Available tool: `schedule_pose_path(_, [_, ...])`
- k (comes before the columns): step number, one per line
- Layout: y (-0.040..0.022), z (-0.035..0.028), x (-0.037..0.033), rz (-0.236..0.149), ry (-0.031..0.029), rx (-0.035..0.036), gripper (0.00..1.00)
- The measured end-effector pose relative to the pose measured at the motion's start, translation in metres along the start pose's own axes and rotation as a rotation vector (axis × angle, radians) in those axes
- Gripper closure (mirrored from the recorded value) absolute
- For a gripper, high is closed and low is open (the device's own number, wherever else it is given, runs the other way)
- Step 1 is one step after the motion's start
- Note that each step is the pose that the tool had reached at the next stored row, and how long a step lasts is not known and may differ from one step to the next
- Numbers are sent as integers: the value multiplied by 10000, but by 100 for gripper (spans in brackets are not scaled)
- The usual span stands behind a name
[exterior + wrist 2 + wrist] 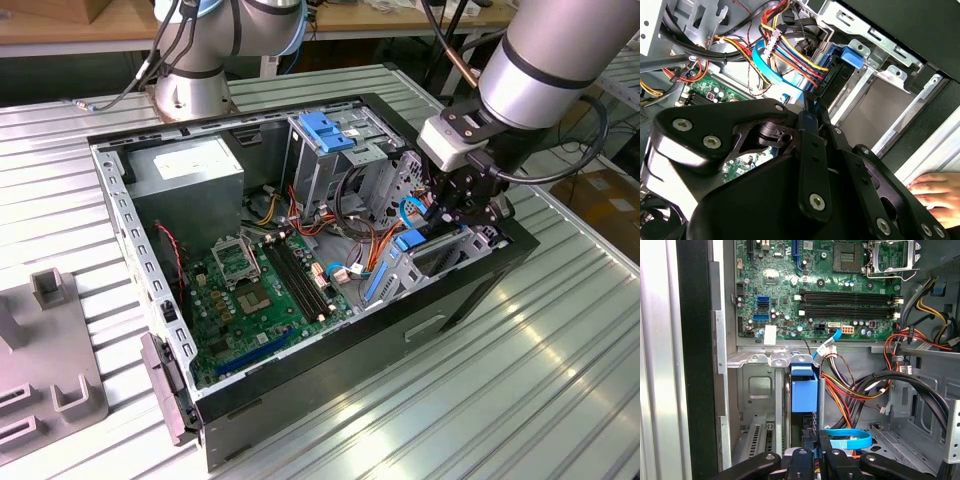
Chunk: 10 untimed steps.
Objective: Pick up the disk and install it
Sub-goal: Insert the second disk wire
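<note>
Your hand [470, 205] sits low at the right end of the open computer case [300, 400], right of centre in the exterior view, down among the drive bays. The disk [804, 392] stands on edge in the bay slot, its blue carrier showing at the centre of the first wrist view, directly ahead of the fingertips [801, 460], which look drawn close together at the bottom edge. Whether they grip the disk's edge or merely sit shut behind it, you cannot tell from these pictures.

The risks, as I judge them: the bundle of coloured cables [790, 45] and the flat blue data cable [847, 438] crowd the slot, and any push could snag or pinch them. A tilted disk could bind against the metal bay wall [880, 107].

The second wrist view shows a person's hand [937, 192] resting at its lower right, just outside the case; watch for it. The first wrist view gives you the motherboard [820, 290] and slot alignment, while the exterior view gives the arm's clearance over the surface [520, 380].
</note>
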<state>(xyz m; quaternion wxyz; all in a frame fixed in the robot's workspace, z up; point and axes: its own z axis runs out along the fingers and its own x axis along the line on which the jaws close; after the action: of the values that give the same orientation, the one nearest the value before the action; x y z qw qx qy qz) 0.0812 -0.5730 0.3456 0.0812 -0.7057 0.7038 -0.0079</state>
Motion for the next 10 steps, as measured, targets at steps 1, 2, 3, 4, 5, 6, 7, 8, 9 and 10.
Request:
schedule_pose_path(1, [0,1,1,1,-3,0,84])
schedule_pose_path(2, [1,4,1,1,-5,0,84])
schedule_pose_path(3, [2,17,3,1,-6,0,84])
schedule_pose_path(4, [5,38,8,2,-3,0,84])
schedule_pose_path(5, [6,42,9,1,-1,-1,84])
schedule_pose_path(6, [6,42,10,1,-1,-1,84])
schedule_pose_path(7, [6,43,10,1,-2,-1,84])
schedule_pose_path(8, [6,45,11,1,-4,0,84])
schedule_pose_path(9, [6,44,11,1,-5,0,84])
schedule_pose_path(10, [6,45,11,2,-14,1,84])
